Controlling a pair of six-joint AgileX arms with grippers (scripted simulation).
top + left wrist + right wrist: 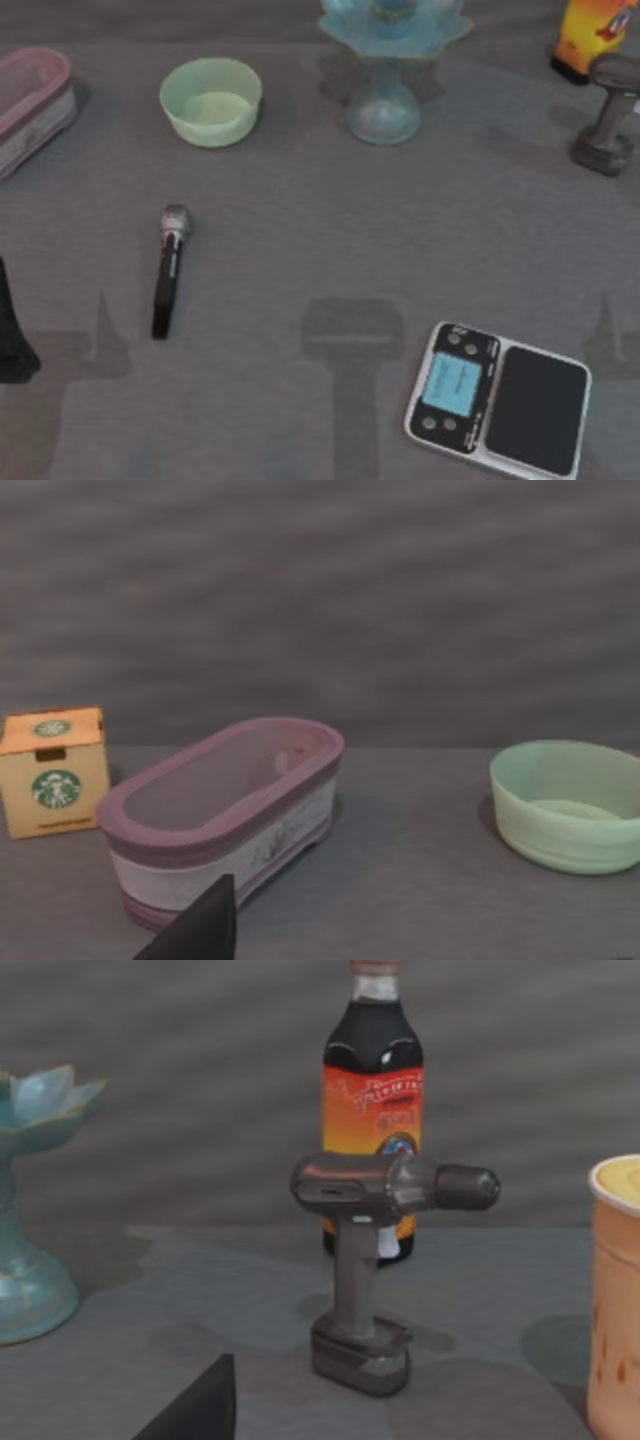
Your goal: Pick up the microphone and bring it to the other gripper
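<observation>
The microphone (168,272) lies flat on the grey table at left of centre, with its silver mesh head toward the green bowl (211,100) and its black handle pointing to the front. My left gripper (12,338) is parked at the table's left edge, a good way left of the microphone and apart from it. One of its dark fingertips (205,930) shows in the left wrist view, with bare table beside it. My right gripper is outside the top view. Its wrist view shows one fingertip (200,1410) with nothing held. No wrist view shows the microphone.
A pink oval tub (30,100) stands at the back left, with a Starbucks box (55,770) beside it. A blue lotus stand (392,70) is at the back centre. A sauce bottle (595,35) and a grey drill-shaped tool (605,115) are at the back right. A scale (500,400) lies front right.
</observation>
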